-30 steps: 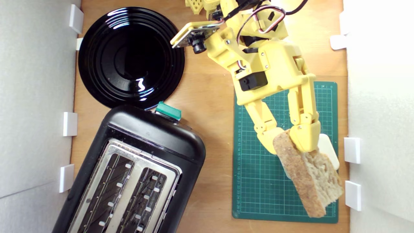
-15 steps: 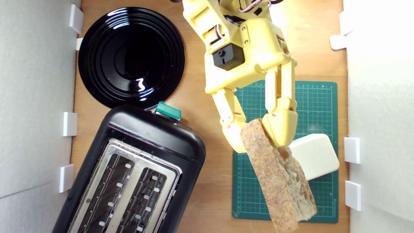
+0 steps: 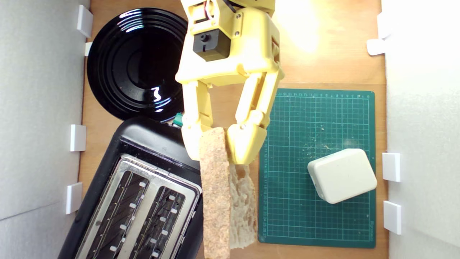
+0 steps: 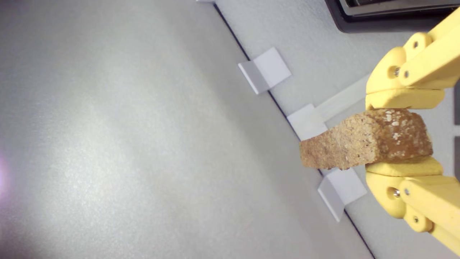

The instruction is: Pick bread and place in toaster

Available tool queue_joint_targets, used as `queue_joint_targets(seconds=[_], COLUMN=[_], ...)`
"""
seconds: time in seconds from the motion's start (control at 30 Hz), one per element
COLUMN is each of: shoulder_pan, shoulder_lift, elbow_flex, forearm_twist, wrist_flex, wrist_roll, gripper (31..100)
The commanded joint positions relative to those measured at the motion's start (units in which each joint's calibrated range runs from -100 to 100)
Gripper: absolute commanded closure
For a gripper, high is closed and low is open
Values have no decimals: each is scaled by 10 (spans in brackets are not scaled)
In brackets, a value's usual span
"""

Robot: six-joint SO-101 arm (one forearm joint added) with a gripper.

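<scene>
Bread (image 3: 215,194) is pinched between the two yellow fingers of the gripper (image 3: 220,145), which press on opposite faces of the slice near its upper end. The slice hangs edge-up, with the brown floury crust facing the exterior camera and the pale holey crumb showing on the exterior view's right. In that view the slice overlaps the right edge of the toaster (image 3: 143,187) and the strip of wooden table (image 3: 323,54) between the toaster and the green cutting mat (image 3: 316,126). Whether the slice touches the toaster cannot be told.

The toaster is black with a silver top and two long slots; both slots show only their wire guides. Its green lever knob (image 3: 177,120) is mostly hidden behind the gripper. A round black plate (image 3: 136,64) sits on the table beyond the toaster, touching or just beside it. A white rounded block (image 3: 342,175) lies on the mat, well apart from the slice, among scattered crumbs.

In the wrist view, the bread (image 4: 366,144) sits clamped between both finger pads (image 4: 404,99), its crust end protruding past them.
</scene>
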Motion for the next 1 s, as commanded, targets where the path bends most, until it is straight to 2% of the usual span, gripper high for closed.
queue_joint_targets(seconds=[0.0, 0.13, 0.23, 0.47, 0.7, 0.8, 0.97], shoulder_pan=[36, 70, 90, 95, 125, 144, 147], shoulder_lift=[-29, -29, -24, -19, -18, 2, 50], elbow_flex=[-46, -56, -98, -194, -266, -307, -414], forearm_twist=[4, 4, 3, 4, 4, 3, 13], wrist_flex=[20, 25, 72, 191, 276, 319, 388], wrist_roll=[20, 23, 35, 74, 108, 120, 132], gripper=[735, 735, 735, 742, 742, 743, 743])
